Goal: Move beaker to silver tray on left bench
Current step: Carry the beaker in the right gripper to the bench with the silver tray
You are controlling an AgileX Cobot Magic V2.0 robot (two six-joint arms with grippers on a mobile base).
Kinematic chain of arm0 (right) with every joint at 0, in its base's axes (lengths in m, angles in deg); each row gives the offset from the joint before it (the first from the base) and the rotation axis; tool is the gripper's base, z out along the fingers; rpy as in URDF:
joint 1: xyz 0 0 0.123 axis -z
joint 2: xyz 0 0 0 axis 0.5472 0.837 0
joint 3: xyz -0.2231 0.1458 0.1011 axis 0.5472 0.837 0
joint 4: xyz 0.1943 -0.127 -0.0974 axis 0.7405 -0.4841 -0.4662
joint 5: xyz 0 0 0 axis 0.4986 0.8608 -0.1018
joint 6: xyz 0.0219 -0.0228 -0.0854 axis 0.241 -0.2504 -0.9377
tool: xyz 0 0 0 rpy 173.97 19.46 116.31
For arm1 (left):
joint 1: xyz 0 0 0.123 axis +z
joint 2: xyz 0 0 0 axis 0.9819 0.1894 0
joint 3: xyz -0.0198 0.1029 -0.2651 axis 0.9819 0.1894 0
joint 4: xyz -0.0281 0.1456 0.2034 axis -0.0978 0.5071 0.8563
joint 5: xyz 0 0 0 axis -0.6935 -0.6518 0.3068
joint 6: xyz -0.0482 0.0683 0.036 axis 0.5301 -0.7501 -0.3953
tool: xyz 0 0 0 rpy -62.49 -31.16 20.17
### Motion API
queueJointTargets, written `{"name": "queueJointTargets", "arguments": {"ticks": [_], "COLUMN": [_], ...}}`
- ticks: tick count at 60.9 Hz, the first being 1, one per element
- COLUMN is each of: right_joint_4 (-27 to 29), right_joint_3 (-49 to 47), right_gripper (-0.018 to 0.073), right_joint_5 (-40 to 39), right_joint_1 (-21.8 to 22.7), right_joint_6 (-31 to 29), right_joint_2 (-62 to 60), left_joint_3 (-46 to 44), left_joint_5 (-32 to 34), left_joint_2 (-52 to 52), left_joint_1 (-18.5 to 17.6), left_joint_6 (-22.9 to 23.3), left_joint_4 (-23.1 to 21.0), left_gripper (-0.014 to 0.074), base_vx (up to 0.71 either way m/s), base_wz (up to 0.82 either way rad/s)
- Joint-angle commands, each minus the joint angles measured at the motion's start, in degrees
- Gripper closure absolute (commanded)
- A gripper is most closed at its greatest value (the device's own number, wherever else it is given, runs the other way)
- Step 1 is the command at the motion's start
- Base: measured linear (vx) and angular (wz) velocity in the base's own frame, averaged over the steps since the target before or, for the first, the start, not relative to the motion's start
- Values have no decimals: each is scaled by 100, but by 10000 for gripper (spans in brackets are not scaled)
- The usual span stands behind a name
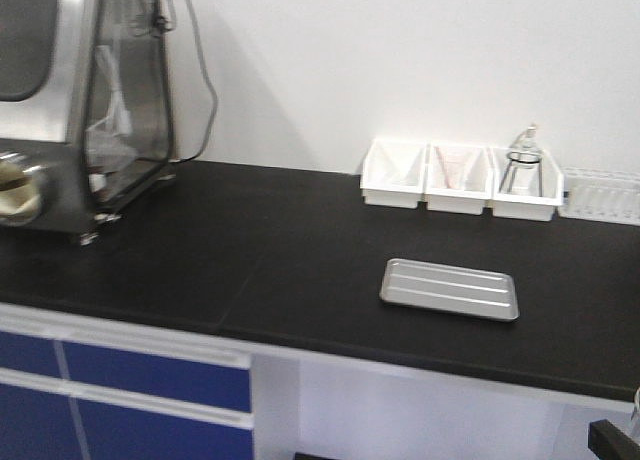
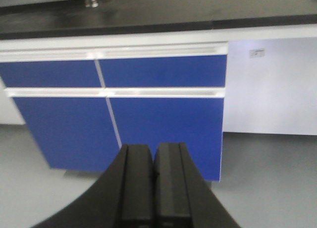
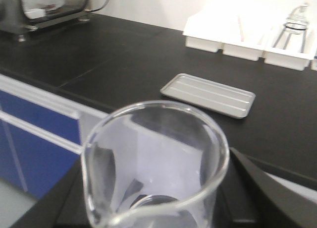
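The beaker [image 3: 153, 163], clear glass with a round rim and pour lip, fills the near part of the right wrist view. My right gripper [image 3: 154, 193] is shut on it, with a black finger [image 3: 257, 188] on each side. It hangs in front of the bench [image 3: 99, 59], off its front edge. The silver tray [image 3: 208, 95] lies flat on the black worktop beyond the beaker, also seen as the silver tray [image 1: 450, 289] in the front view. My left gripper [image 2: 154, 147] is shut on nothing, low in front of the blue cabinet doors [image 2: 163, 124].
Three white bins [image 1: 455, 177] line the back wall; the right one holds a glass vessel [image 1: 523, 165]. A metal machine [image 1: 80, 110] with a cable stands at the bench's left end. A white rack [image 1: 600, 195] sits far right.
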Motion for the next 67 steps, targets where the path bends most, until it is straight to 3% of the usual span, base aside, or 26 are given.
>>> {"name": "queueJointTargets", "arguments": {"ticks": [1,67], "right_joint_4": [-45,-45], "right_joint_3": [-189,-189], "right_gripper": [570,570], "right_joint_5": [-407,-407], "right_joint_1": [-5,-5], "right_joint_6": [-24,-20], "right_joint_2": [4,4], "left_joint_3": [114,114], "left_joint_5": [433,433], "left_joint_2": [-42,-42], "left_joint_1": [-41,-41], "left_joint_6": [10,10], "left_joint_4": [-15,-15], "left_gripper": [595,595], "base_vx": [44,36], "base_wz": [-41,-20]}}
